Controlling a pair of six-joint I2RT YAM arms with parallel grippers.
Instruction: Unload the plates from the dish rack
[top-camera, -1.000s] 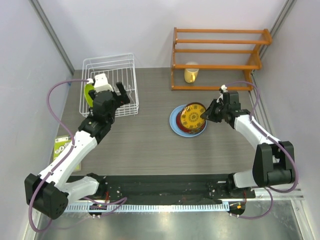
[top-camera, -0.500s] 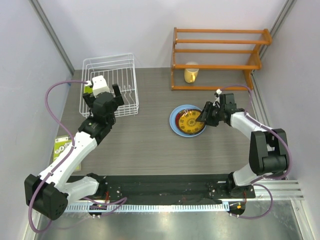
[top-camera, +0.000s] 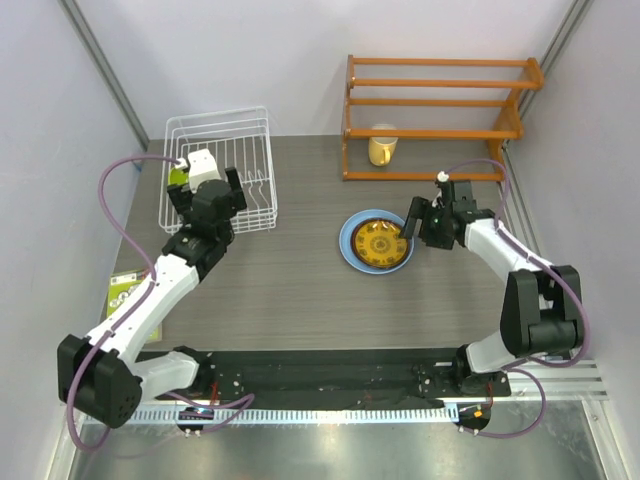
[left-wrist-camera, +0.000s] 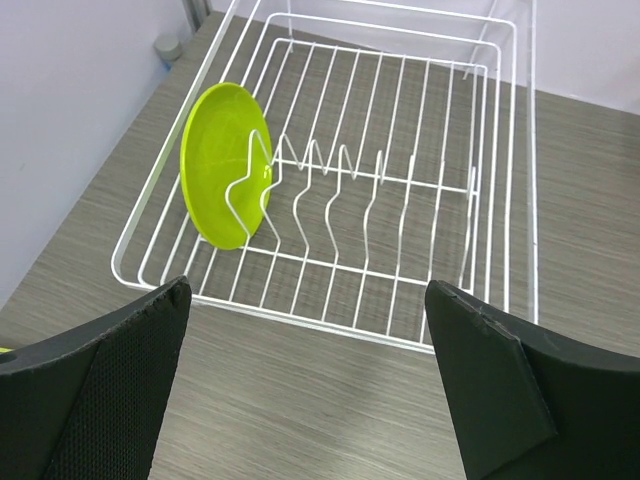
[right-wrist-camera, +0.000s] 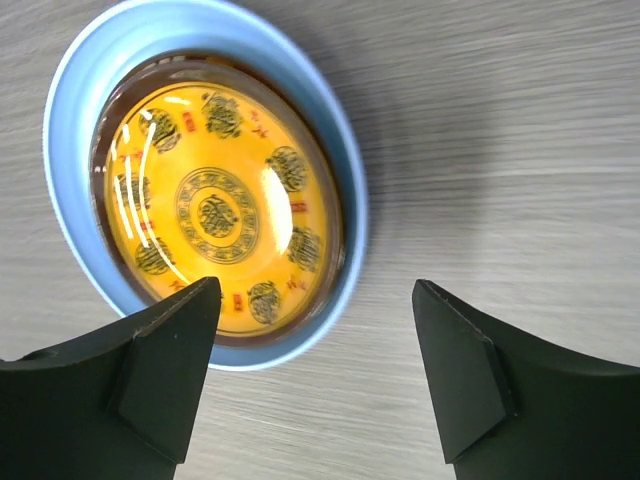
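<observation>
Lime plate (left-wrist-camera: 222, 165) upright in dish rack (left-wrist-camera: 420, 186); amber plate (right-wrist-camera: 215, 215) inside blue plate (right-wrist-camera: 355, 215)

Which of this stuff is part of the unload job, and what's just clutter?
Job: dish rack; lime green plate standing in it; stacked on the table, blue plate, dark red plate, amber-yellow plate on top.
Lying about: yellow mug on orange shelf; green packet at table's left edge.
</observation>
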